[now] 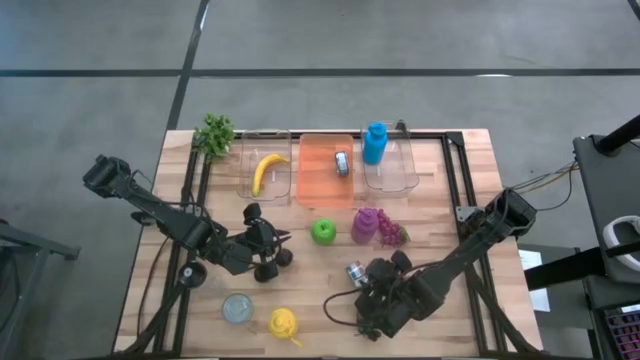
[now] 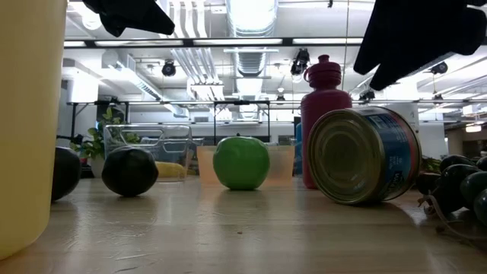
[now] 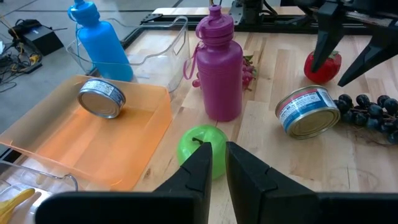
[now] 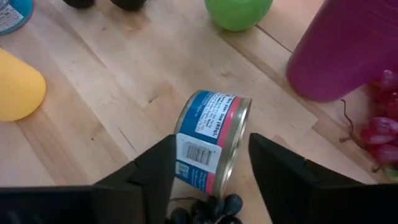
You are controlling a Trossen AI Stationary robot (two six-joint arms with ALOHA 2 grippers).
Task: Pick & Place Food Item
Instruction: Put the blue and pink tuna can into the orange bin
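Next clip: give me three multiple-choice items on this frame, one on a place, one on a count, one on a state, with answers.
1. Where does the banana lie?
A. in the orange bin
B. in the clear bin left of the orange bin
C. on the bare table

2. How many tin cans show in the high view?
A. one
B. three
C. four

3. How does the can by the right gripper rest?
A. upright
B. on its side
C. stacked on another can

Answers:
1 B: the banana sits in the clear bin beside the orange bin.
2 B: one can in the orange bin, two cans on the table.
3 B: its round end faces sideways, between the open right gripper fingers.
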